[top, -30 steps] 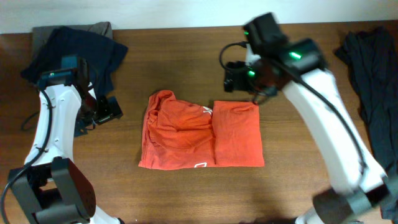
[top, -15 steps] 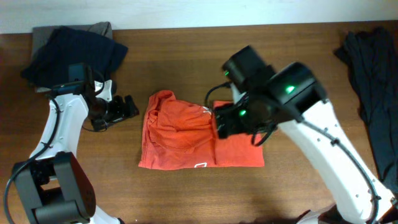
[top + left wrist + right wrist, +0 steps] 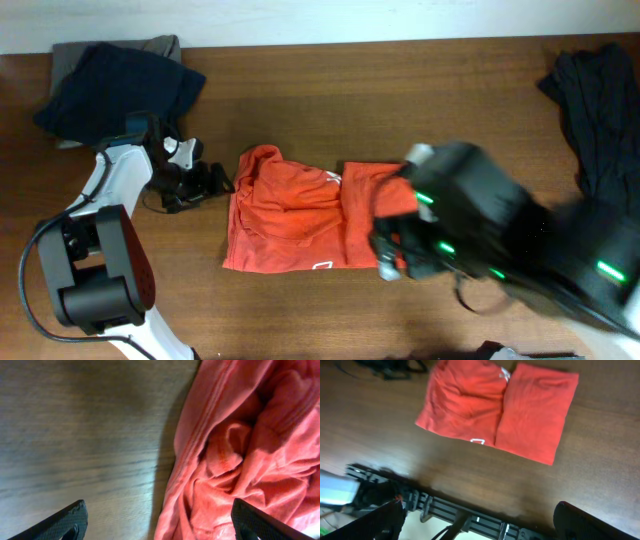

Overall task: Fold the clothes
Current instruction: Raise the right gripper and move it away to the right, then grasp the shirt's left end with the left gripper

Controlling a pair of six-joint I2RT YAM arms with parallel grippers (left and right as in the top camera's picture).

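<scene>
The red-orange T-shirt (image 3: 300,215) lies in the middle of the table (image 3: 300,100), nearer the front edge than the back. Its right part is a flat, smooth panel. Its left part is bunched and ridged with folds.

A small white logo (image 3: 322,266) shows at the hem facing the front edge. A scrap of white lettering (image 3: 333,177) peeks out where the two parts meet — the rest of it is out of sight in the folds.

From overhead, the shirt's right front corner is hidden behind the right arm (image 3: 480,225). The arm is one dark smear of blur there, and its claw cannot be made out in that view. The right wrist view looks down from high up on the whole shirt. It shows the right claw (image 3: 480,522) with its tips far apart at the lower corners, nothing between them.

The left claw (image 3: 215,181) is low over the table just beside the shirt's left edge, pointing at it. In its wrist view the tips stand wide and empty, with the bunched cloth close below, cut off by the frame.

A dark navy heap (image 3: 120,85) over grey cloth (image 3: 160,46) fills the back left corner. Another dark garment (image 3: 595,120) lies along the right edge. Bare wood runs between the shirt and the back edge — and on toward the right edge.
</scene>
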